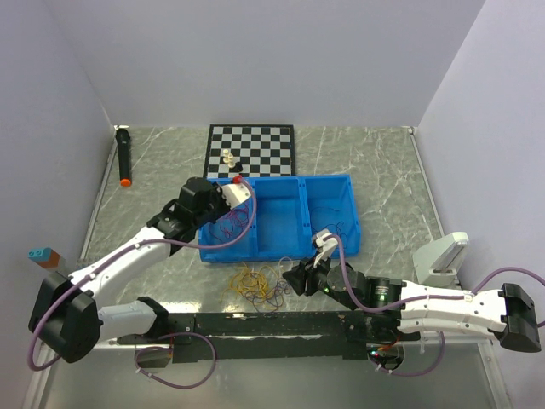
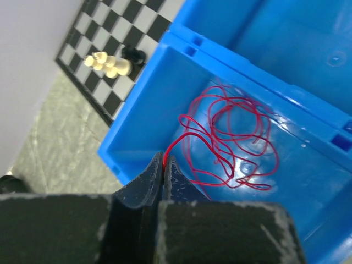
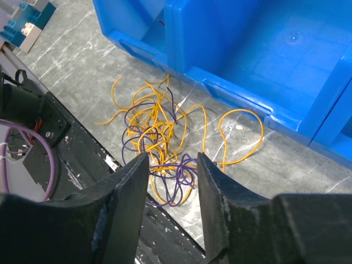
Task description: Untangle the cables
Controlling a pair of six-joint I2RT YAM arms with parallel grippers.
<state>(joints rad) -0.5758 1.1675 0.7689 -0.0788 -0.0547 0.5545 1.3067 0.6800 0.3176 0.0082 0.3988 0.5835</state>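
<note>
My left gripper pinches a looping red wire in the glossy blue bin; my right gripper gapes astride tangled orange-purple wires.

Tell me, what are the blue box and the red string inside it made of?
Blue box: probably hard moulded plastic, glossy; light glints off its floor. Red cable: likely thin wire in a smooth plastic coating; it lies in springy loops.

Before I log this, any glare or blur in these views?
Top external: even light, the orange and purple wires barely resolve. Left wrist: white glare on the blue bin floor beneath the red wire. Right wrist: near fingers soft, wires sharp.
</note>
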